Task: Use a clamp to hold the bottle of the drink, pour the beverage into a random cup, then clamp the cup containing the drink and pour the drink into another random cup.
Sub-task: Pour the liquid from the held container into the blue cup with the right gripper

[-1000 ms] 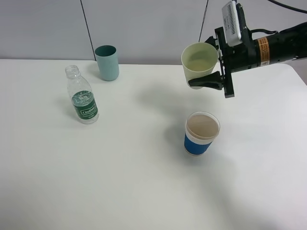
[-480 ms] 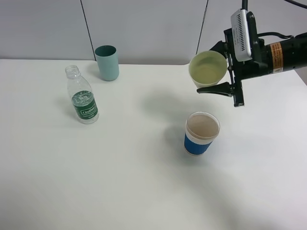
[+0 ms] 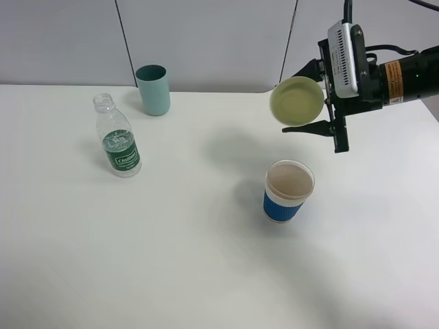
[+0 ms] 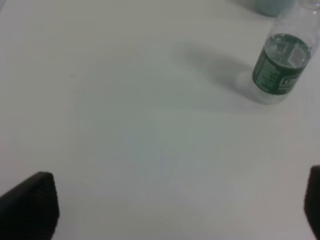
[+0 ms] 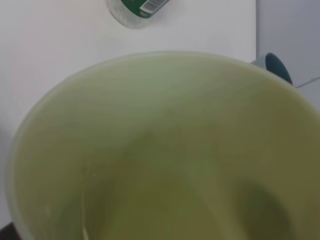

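Note:
The pale yellow-green cup [image 3: 297, 100] hangs in the air, tipped far over with its mouth facing my head camera. My right gripper [image 3: 309, 98] is shut on it, one black finger above and one below. The cup is above and a little behind the blue-banded paper cup [image 3: 288, 192], which stands upright on the table. The yellow-green cup [image 5: 165, 150] fills the right wrist view; no liquid can be made out inside it. The bottle [image 3: 118, 140] stands uncapped at the left. My left gripper [image 4: 172, 210] is open over bare table, away from the bottle [image 4: 280, 67].
A dark teal cup [image 3: 153, 90] stands at the back left, behind the bottle. The white table [image 3: 206, 260] ends at a grey wall at the back and rounds off at the far right corner.
The right gripper has rolled and shifted slightly right, tipping the yellow-green cup from nearly upright to tipped far over with its mouth toward my head camera. The bottle and the other cups have not moved.

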You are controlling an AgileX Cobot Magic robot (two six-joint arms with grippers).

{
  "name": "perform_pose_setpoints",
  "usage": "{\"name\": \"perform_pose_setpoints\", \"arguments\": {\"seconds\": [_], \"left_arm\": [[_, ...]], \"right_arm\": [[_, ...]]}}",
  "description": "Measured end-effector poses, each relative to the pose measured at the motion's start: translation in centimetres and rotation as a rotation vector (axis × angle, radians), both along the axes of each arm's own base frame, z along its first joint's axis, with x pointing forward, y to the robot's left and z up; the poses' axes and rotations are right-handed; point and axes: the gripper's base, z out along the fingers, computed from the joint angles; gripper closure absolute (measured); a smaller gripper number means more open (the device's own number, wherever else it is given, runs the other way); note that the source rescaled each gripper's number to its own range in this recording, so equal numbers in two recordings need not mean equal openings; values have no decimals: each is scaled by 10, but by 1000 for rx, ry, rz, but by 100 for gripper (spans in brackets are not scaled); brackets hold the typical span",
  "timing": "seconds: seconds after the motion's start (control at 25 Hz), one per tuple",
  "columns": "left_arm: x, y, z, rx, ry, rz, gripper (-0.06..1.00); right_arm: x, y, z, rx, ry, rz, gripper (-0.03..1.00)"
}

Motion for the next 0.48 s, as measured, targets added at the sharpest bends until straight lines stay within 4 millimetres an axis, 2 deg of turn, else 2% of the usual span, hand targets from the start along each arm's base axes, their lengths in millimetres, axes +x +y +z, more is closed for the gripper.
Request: {"name": "perform_pose_setpoints", "arguments": {"seconds": [0.48], "left_arm": [[0,0,0,0,0,0,-5]], "right_arm": [[0,1,2,-36,-124,60,95]]}}
